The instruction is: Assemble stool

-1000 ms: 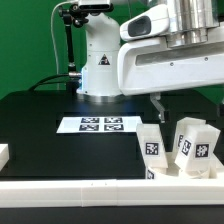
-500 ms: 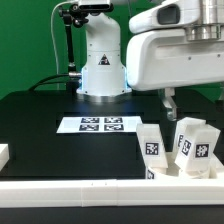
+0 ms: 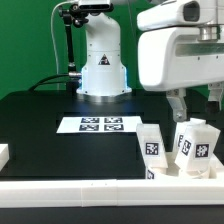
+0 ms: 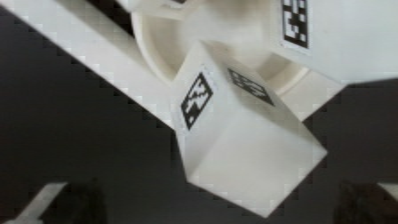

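The pincer (image 3: 196, 104) hangs above the group of stool parts, with its two fingers (image 3: 178, 103) spread as wide as they go and nothing between them. Just below it stand the white legs (image 3: 194, 143), upright blocks with black-and-white tags, and one more leg (image 3: 151, 145) stands a little to the side of the pincer, toward the exterior view's left. In the wrist view one leg (image 4: 249, 130) lies directly under the pincer, between the two dark fingertips (image 4: 39, 199) at the edge of the picture. Behind this leg there is a rounded white part, maybe the seat (image 4: 169, 40), but I cannot tell for sure.

I judge that the step in hand is the approach to pick up a leg. The next move calls for turning the pincer to line up with the leg, then going down so that the fingers pass on both sides of this one leg without pushing its neighbours, and then closing.

The marker board (image 3: 98, 125) lies flat on the black table (image 3: 40, 125), well apart from the pincer.
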`<state>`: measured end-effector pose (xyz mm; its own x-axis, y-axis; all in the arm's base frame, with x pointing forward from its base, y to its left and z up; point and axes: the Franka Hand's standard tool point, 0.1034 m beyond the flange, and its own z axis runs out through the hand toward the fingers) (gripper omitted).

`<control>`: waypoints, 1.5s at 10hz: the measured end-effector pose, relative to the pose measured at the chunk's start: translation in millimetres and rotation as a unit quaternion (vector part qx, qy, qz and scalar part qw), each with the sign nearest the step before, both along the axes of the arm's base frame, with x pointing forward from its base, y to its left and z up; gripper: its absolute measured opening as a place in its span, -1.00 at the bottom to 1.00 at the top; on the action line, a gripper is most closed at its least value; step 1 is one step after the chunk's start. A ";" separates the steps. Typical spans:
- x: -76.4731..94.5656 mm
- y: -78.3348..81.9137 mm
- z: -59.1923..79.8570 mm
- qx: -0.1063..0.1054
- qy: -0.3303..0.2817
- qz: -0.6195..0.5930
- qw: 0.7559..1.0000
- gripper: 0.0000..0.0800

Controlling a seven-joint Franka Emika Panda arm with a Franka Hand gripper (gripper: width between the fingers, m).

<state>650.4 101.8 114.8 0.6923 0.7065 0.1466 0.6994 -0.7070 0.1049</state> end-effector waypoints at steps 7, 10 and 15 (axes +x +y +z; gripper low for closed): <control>-0.7 -8.6 -0.3 -0.078 0.009 0.283 0.956 0.62; 0.5 -4.0 -9.4 -0.124 0.016 0.425 0.897 0.62; 1.6 3.3 -23.9 -0.143 0.036 0.495 0.857 0.62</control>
<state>652.0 105.1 90.9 -0.2657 0.9525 -0.1484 0.9532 0.2826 0.1073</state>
